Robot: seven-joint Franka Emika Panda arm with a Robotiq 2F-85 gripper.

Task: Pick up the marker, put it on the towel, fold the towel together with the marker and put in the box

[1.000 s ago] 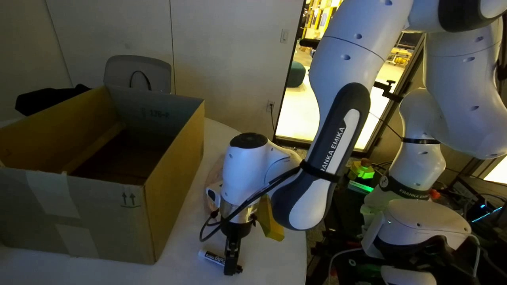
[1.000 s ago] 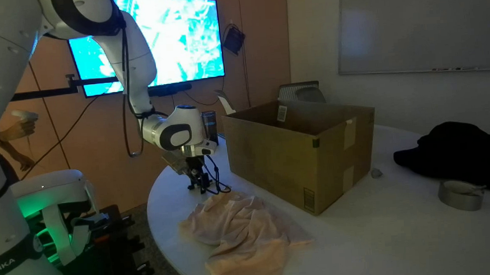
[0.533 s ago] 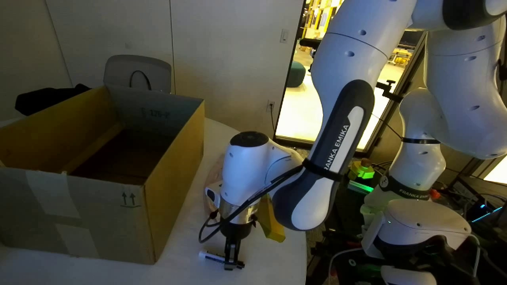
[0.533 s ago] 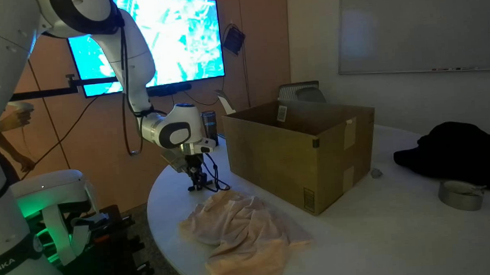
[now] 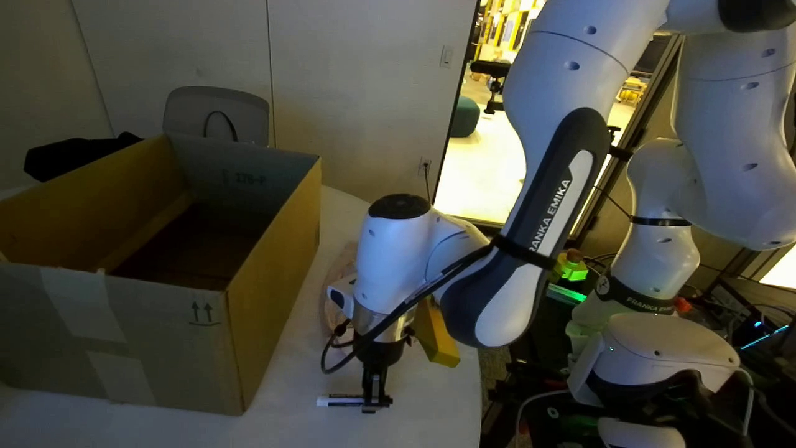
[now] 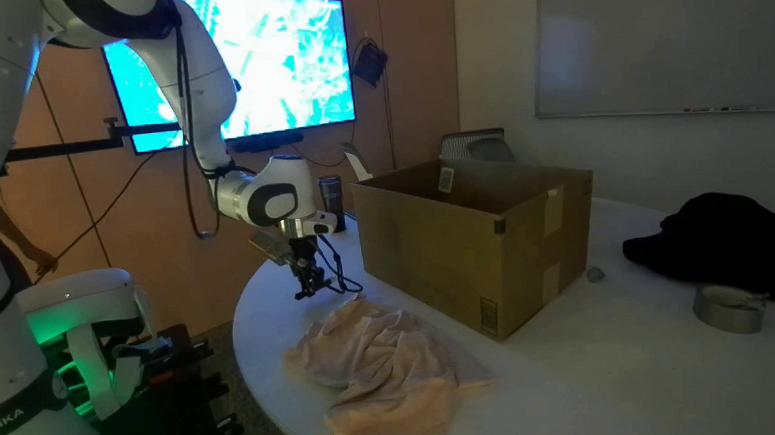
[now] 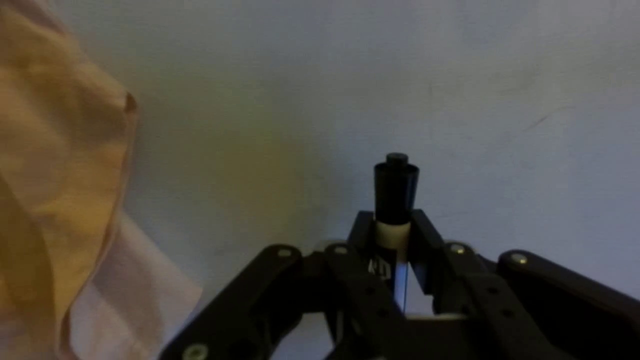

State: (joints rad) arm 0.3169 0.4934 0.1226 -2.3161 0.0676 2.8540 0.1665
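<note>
The marker [image 7: 396,192], white with a black cap and dark label, lies between the fingertips of my gripper [image 7: 392,220], which is shut on it just below the cap. In an exterior view the marker [image 5: 339,401] sticks out level from the gripper [image 5: 375,406], seemingly a little above the table. A crumpled peach towel [image 6: 389,376] rests on the table farther from that camera than the gripper [image 6: 313,291]. Its edge [image 7: 75,165] fills the left of the wrist view. The large open cardboard box [image 6: 429,262] stands beside the towel; its visible inside holds nothing.
A dark cup [image 6: 331,194] stands behind the gripper near the box. Past the box are a grey tape roll [image 6: 729,312], a small grey lump [image 6: 595,274] and a black cloth [image 6: 714,247]. The round white table [image 6: 269,356] ends close by the arm.
My gripper has closed on the marker and moved up and slightly back toward the robot's base, carrying it. The marker has swung level in an exterior view. Towel and box have stayed put.
</note>
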